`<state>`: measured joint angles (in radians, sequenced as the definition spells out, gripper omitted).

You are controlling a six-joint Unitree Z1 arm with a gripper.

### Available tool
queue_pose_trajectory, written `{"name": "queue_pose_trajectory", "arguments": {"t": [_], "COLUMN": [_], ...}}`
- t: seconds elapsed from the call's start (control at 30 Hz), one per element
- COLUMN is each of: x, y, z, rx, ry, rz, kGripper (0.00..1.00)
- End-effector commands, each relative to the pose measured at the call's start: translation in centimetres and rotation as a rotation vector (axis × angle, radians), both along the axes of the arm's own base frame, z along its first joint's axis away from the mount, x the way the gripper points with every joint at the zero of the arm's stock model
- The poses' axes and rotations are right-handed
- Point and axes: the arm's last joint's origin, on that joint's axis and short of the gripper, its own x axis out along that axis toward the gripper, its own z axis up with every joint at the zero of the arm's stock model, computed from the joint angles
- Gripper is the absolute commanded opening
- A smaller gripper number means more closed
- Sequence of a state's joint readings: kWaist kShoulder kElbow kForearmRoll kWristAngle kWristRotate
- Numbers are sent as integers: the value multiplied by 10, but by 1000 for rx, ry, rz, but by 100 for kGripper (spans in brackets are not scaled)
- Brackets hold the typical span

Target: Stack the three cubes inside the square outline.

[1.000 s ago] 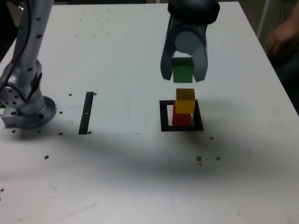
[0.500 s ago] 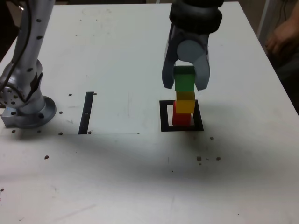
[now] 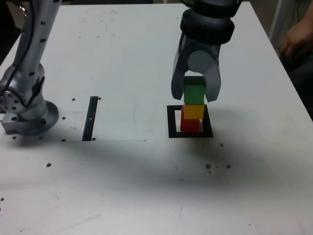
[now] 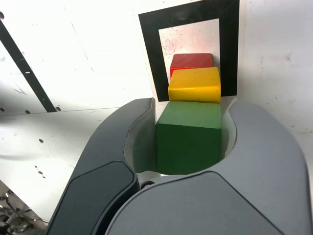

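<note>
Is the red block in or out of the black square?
In: the red block sits inside the square outline, with white showing beside it.

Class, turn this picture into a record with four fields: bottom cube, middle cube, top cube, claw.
bottom cube: red cube, inside the square outline, about centred from left to right in the exterior view
middle cube: yellow cube, on the red one
top cube: green cube, at the yellow one; full contact cannot be told
claw: claw, gripping the green cube
</note>
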<state>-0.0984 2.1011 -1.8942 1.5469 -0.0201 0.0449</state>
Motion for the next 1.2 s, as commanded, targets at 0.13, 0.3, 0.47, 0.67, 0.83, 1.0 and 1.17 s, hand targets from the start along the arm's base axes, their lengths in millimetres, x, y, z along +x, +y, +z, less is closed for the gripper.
{"name": "queue_pose_trajectory", "arguments": {"t": [0.13, 0.3, 0.47, 0.67, 0.83, 1.0, 1.17], "x": [2, 1, 0, -5, -16, -27, -35], "y": [1, 2, 3, 3, 5, 6, 5], "z": [-6, -8, -9, -4, 13, 31, 43], "rx": [-6, -9, -11, -8, 8, 28, 42], "ry": [0, 4, 1, -24, -74, -127, -161], "rz": [-1, 1, 1, -1, -4, -9, -11], "kGripper": [93, 100, 100, 100, 100, 100, 100]}}
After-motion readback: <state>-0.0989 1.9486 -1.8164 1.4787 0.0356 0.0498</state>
